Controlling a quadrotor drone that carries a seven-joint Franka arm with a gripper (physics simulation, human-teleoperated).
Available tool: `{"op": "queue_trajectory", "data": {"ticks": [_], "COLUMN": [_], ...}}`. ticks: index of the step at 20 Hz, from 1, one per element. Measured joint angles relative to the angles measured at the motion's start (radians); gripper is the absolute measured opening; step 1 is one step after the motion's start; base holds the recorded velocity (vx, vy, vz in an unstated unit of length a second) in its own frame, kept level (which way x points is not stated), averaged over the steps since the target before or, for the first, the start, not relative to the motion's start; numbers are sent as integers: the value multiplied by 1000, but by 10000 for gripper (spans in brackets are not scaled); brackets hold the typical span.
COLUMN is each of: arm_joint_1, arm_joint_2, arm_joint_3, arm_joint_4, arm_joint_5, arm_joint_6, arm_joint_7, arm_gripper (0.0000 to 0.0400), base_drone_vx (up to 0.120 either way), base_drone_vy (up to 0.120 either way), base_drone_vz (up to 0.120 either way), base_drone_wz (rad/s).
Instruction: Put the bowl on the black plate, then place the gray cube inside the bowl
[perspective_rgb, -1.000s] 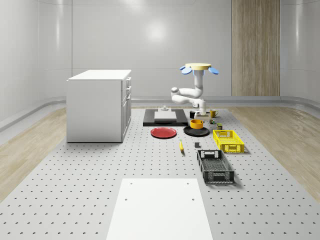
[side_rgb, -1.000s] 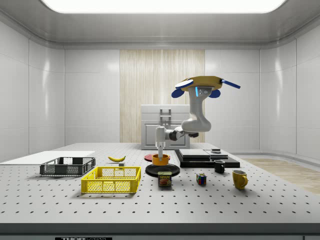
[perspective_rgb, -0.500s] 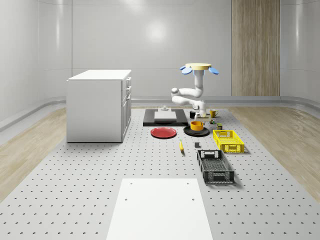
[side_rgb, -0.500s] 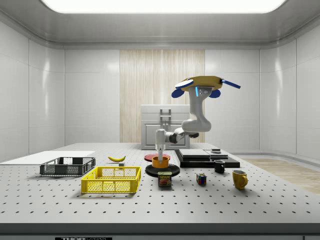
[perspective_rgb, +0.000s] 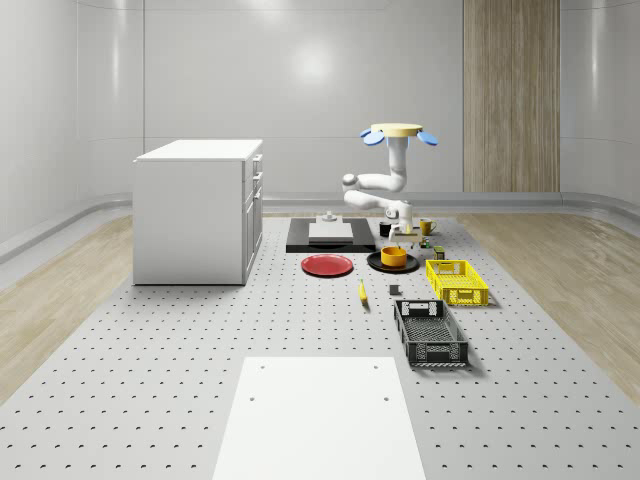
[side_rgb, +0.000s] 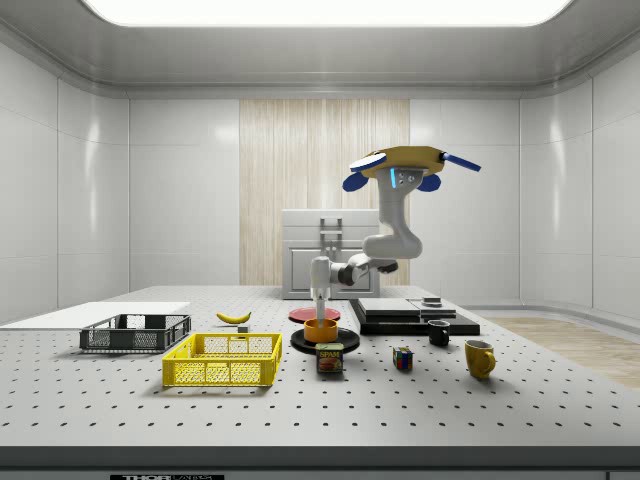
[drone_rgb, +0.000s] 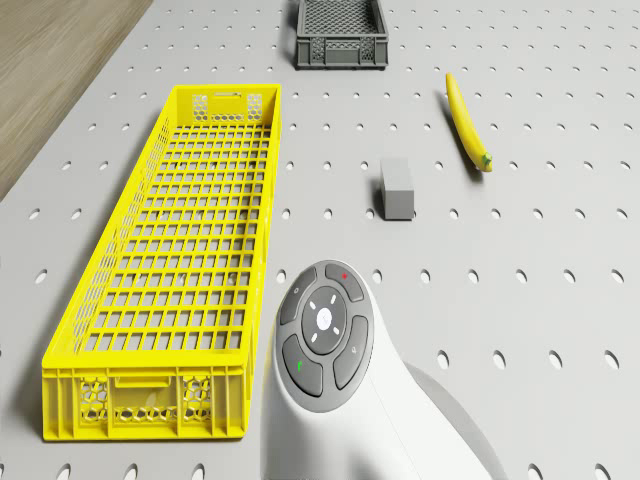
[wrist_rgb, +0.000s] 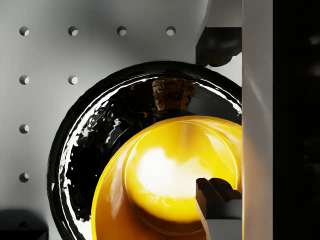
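bowl (side_rgb: 321, 331) on black plate (side_rgb: 300, 341), under hand (side_rgb: 320, 311) | hand open around bowl rim | drone (side_rgb: 410, 163) hovers over bench (side_rgb: 450, 400) | gray cube (drone_rgb: 397, 188) well apart

I work in a simulated test lab: a large perforated bench (perspective_rgb: 150, 380) like an optical breadboard, drilled in a regular grid, inside a bare room of glossy pale wall panels (perspective_rgb: 300, 90) with one wood-slat panel (perspective_rgb: 510, 95) and a bright ceiling light (side_rgb: 320, 10). A white drawer cabinet (perspective_rgb: 197, 210) stands on my bench among yellow (perspective_rgb: 456, 281) and dark crates (perspective_rgb: 429, 332)
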Motion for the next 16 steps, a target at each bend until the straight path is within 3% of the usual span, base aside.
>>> {"op": "queue_trajectory", "data": {"ticks": [5,14,16], "arm_joint_1": [3,6,7], "arm_joint_2": [4,10,12], "arm_joint_3": [2,2,2], "arm_joint_4": [-1,-2,-3], "arm_joint_5": [1,-1,-2], "arm_joint_6": [-5,-12,-13], "arm_joint_7": [-1,-4,-4], "arm_gripper": [385,398,399], "base_drone_vx": [120,120,120], "base_drone_vy": [-120,-120,0], "base_drone_vz": [16,0,0], "base_drone_wz": [0,0,0]}}
